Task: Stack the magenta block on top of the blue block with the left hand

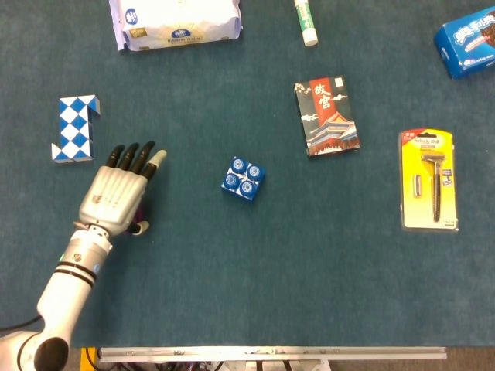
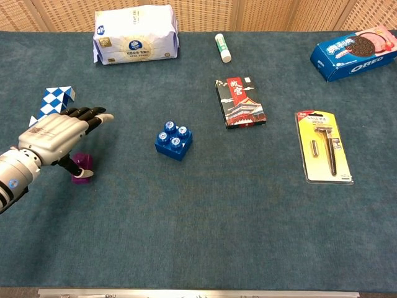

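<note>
Magenta block point(image 2: 82, 169) on the table under the left hand point(image 2: 57, 135), thumb touching it, other fingers stretched flat above, grip unclear; blue block point(image 2: 173, 140) well apart rightward.

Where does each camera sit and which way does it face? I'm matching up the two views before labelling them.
Head view: high above the table, looking almost straight down; shows the left hand and forearm entering from the lower left, and the table's near edge.
Chest view: lower, at the table's near side, looking forward and down to the far wall; shows the left hand at the left edge.
Shared: left hand over the magenta block, blue block, snake puzzle, card box, razor pack, tissue pack.
</note>
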Robot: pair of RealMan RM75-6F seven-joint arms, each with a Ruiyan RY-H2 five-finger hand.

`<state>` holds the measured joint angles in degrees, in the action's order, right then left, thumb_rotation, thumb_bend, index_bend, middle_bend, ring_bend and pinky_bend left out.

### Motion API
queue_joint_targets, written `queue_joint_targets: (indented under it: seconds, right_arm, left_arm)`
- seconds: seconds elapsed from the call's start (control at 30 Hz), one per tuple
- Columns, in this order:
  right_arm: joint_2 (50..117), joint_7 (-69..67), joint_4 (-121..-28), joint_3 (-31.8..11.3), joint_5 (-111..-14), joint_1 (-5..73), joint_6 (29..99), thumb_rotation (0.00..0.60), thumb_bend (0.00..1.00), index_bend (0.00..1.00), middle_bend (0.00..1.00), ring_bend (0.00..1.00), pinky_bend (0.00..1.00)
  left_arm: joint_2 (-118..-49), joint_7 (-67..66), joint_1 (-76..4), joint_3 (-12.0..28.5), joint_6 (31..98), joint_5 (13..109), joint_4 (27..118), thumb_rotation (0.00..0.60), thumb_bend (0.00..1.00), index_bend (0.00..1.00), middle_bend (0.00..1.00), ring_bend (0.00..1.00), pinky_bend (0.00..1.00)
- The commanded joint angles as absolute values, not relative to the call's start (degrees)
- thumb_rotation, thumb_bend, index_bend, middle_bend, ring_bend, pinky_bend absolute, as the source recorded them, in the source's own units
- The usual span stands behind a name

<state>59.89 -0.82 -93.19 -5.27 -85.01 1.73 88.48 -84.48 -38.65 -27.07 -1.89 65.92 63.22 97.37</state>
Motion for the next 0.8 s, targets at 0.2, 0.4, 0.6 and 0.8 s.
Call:
queue_joint_targets:
  seconds: [0.2,0.4,0.6,0.8]
  right_arm:
    - [59.9,-0.6,-93.3,-5.2,-85.0,1.7,88.4,0.600,0.00,0.00,0.08,0.00,0.27]
    - [59.9,-0.4,-93.3,-5.2,-85.0,1.7,88.4,0.600,0.00,0.00,0.08,0.00,0.27]
    - [60.0,-0.3,-93.3,-5.3,-84.9,1.7,88.3,0.600,0.00,0.00,0.08,0.00,0.27]
    - [60.0,-0.3,-93.4,-5.3,-84.9,1.7,88.4,0.600,0.00,0.00,0.08,0.00,0.27]
  left_arm:
    - [-82.5,-37.6,-25.1,-3.2,68.1,64.4,98.5,0.600,0.10,0.04,0.00,0.00,0.07]
    - [-80.9,-37.4,-23.7,-3.9,69.7,65.3,99.3,0.600,0.10,0.04,0.00,0.00,0.07]
    - [-79.5,-36.6,-22.5,-4.1,70.4,65.2,99.0,0.600,0.10,0.04,0.00,0.00,0.07]
    - [-78.7,-35.9,-21.6,-3.5,71.1,64.7,98.3,0.600,0.10,0.04,0.00,0.00,0.07]
